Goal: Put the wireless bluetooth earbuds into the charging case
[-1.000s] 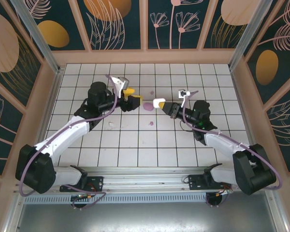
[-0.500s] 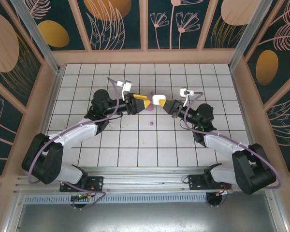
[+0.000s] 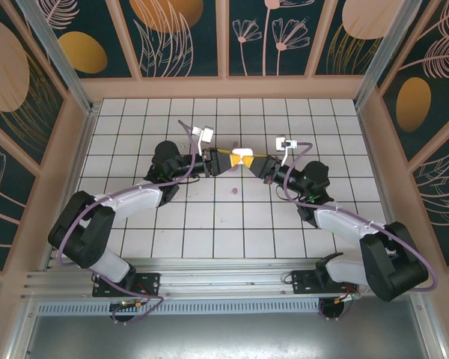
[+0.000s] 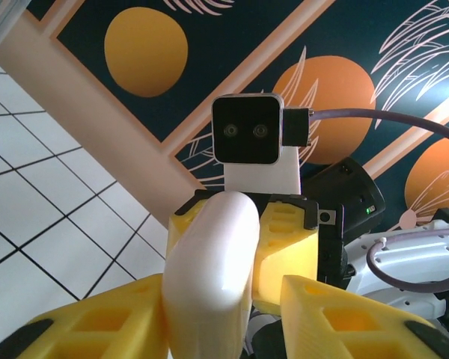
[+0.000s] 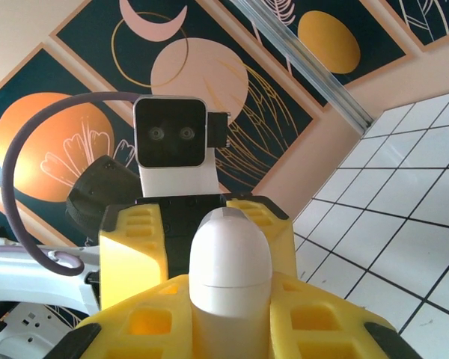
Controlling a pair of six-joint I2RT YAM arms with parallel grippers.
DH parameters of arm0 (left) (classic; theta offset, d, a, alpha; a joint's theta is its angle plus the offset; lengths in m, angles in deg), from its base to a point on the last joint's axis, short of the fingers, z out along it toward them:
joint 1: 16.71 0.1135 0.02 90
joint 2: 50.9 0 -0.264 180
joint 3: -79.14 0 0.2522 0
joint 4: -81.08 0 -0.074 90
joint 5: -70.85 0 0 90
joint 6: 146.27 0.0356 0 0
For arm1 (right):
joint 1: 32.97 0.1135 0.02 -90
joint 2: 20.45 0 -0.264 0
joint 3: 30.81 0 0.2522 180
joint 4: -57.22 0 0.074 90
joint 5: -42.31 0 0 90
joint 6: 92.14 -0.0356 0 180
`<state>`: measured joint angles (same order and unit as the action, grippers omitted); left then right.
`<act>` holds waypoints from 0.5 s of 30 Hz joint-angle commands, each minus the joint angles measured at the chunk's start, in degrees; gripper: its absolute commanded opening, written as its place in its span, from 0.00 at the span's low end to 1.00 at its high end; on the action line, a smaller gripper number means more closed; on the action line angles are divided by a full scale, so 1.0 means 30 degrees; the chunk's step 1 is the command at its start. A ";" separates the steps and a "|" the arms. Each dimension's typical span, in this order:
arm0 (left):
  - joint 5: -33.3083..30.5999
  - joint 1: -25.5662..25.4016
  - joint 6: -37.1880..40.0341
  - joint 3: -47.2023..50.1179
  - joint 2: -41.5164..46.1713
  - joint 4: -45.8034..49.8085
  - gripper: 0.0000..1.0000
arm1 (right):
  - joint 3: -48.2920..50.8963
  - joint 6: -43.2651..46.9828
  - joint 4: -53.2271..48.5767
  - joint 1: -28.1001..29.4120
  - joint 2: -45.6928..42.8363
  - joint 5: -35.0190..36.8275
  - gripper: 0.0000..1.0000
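Seeing both arms meet nose to nose on the white charging case (image 3: 242, 158), which hangs in the air above the tiled floor (image 3: 209, 232) between them. At the case's right side the right gripper (image 3: 253, 161) is clamped on it: in the right wrist view we have its two yellow fingers (image 5: 146, 318) pressed flat against both flanks of the case, rounded end poking out past the tips. At the case's left side the left gripper (image 3: 230, 159) brackets the same case. In the left wrist view one finger (image 4: 97, 325) looks to be touching the case and the other sits just beside it with a thin dark gap, so we cannot tell whether that grip is closed on it or only around it. Case itself looks shut: we see a fine seam line running round it a little below the rounded end in the right wrist view, so its inside is hidden and we can't say whether any bud is seated. One lilac earbud (image 3: 233, 191) lies on the tiles on the near side of the case, apart from it and lower down, touched by neither gripper. Just behind the case, the left wrist view has the right arm's camera block (image 4: 245, 131) and the right wrist view has the left arm's camera block (image 5: 170, 134), both facing the case squarely.
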<state>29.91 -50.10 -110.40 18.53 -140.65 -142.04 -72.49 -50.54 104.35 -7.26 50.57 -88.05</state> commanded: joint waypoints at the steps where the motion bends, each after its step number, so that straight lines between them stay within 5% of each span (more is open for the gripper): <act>1: 0.0669 -0.0143 -0.0579 -0.0572 -0.0197 -0.1936 0.39 | -0.0474 0.0043 0.0774 0.0125 -0.0337 -0.0008 0.04; 8: 0.0701 -0.0186 -0.0766 -0.0612 -0.0506 -0.2161 0.29 | -0.0593 0.0034 0.0661 0.0128 -0.0493 -0.0111 0.04; 15: 0.0922 -0.0404 -0.0949 -0.0775 -0.0694 -0.2127 0.30 | -0.0652 0.0327 0.0268 0.0130 -0.0656 0.0061 0.03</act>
<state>30.10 -50.28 -112.35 18.20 -141.94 -144.99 -72.60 -50.52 104.56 -7.26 49.76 -88.02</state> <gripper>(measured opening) 0.307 0.210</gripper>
